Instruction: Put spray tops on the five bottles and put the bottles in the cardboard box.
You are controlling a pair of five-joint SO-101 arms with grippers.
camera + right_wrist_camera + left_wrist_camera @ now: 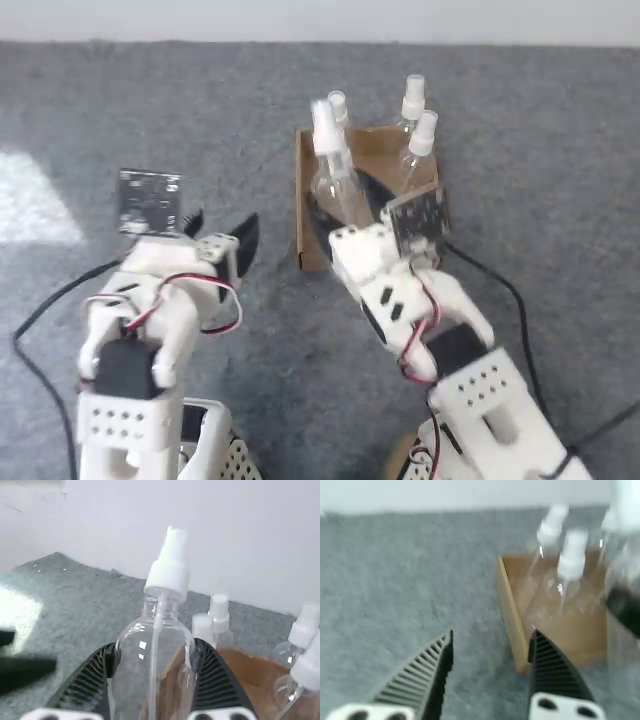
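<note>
Over the left side of the cardboard box (303, 200), my right gripper (154, 660) is clenched on the clear body of an upright bottle (150, 635) with its spray top (167, 572) on; four more topped bottles (413, 110) stand deeper in the box. To do: lower straight, keep it vertical, clear wall and neighbours, let go only once seated. My right arm is stretched forward, wrist above the box's near edge; my left gripper (491, 637) is spread and empty, well above the worktop (395, 580) just beside the box.
</note>
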